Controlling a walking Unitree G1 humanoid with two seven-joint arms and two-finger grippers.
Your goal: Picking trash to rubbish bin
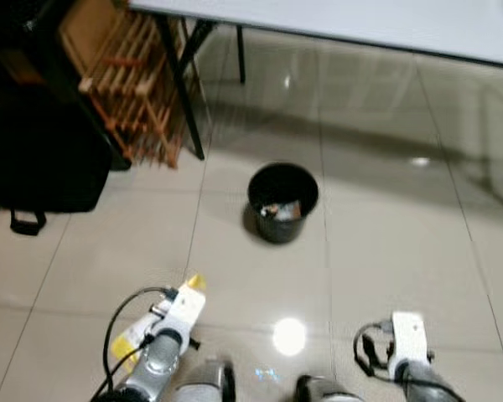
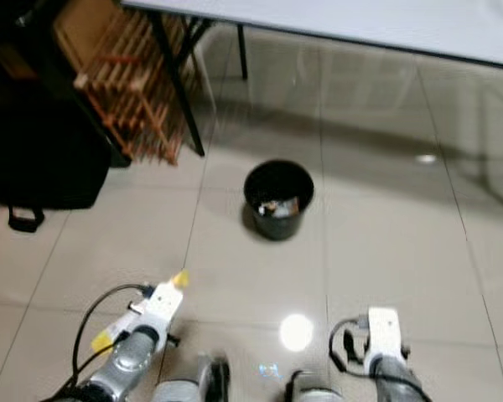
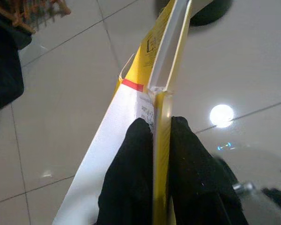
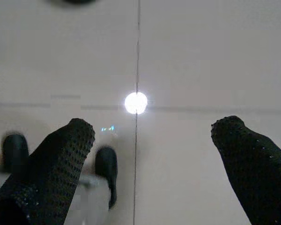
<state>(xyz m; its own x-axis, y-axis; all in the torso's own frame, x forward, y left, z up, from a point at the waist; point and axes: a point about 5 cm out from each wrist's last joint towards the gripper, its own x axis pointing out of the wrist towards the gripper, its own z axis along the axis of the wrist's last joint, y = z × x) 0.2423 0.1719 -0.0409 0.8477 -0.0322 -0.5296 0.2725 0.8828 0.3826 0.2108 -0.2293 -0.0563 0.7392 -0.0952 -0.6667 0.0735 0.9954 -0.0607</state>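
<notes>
The left gripper (image 3: pixel 161 136) at lower left is pinching a flattened yellow-and-white carton (image 3: pixel 150 93) along its folded edge. It looks light and thin, probably bendy, so gripping that stiffer seam seems smart. The black rubbish bin (image 1: pixel 282 201) sits mid-frame ahead, with trash already inside. The right gripper (image 4: pixel 157 136) hangs spread apart and empty.

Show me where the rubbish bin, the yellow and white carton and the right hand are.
rubbish bin (image 1: pixel 282 202): left eye view, front wall below the rim.
yellow and white carton (image 3: pixel 131 101): left wrist view, flat white side.
right hand (image 4: pixel 152 136): right wrist view, gap between open fingertips.
</notes>
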